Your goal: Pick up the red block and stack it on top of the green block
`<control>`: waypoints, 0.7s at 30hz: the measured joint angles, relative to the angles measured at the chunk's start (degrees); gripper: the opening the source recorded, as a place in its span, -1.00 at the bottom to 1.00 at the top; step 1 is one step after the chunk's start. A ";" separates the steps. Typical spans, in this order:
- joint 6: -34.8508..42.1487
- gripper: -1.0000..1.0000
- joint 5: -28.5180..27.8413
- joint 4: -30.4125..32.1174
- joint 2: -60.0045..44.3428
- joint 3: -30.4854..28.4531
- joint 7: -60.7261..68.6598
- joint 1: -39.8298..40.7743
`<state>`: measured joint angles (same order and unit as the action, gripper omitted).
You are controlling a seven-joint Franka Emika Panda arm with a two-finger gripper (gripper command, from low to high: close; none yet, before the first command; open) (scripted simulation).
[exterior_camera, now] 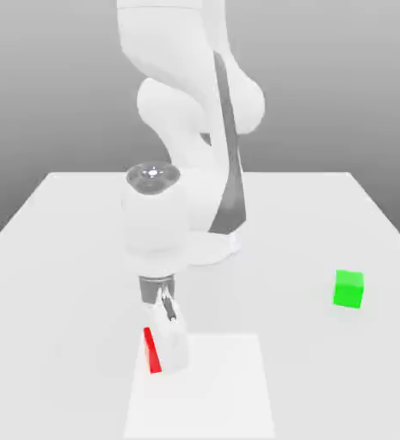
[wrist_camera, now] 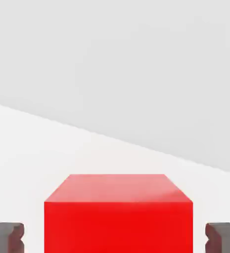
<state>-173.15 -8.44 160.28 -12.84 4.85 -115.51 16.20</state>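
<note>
Red block (wrist_camera: 117, 217) sits btwn the hand's (exterior_camera: 167, 344) fingertips (wrist_camera: 8, 236), w/ gaps either side—hand not clenched on it; green block (exterior_camera: 348, 289) lies well apart on tabletop (exterior_camera: 57, 258), toward 2 o'clock.

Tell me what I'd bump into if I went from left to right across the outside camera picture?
Red block → end effector right beside it → green block, sitting off by itself on the table.
</note>
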 joint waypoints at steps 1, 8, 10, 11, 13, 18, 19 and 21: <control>-0.04 -1.00 -0.01 0.00 0.00 0.00 -0.01 0.00; 3.91 -1.00 3.47 0.48 4.77 2.57 2.37 1.66; 6.19 -1.00 5.40 0.85 7.49 3.38 3.73 1.98; 7.32 -1.00 6.33 1.06 8.83 3.62 4.43 1.97; 9.52 -1.00 7.83 1.52 11.41 3.97 5.58 1.89; 14.80 -1.00 10.58 2.31 17.66 7.61 -0.81 -2.52; 15.80 -1.00 11.34 2.37 18.89 9.10 -3.80 -3.71; 17.67 -1.00 13.21 2.51 21.24 12.40 -9.81 -6.54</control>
<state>-155.48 4.77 162.79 8.40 17.25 -125.32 9.66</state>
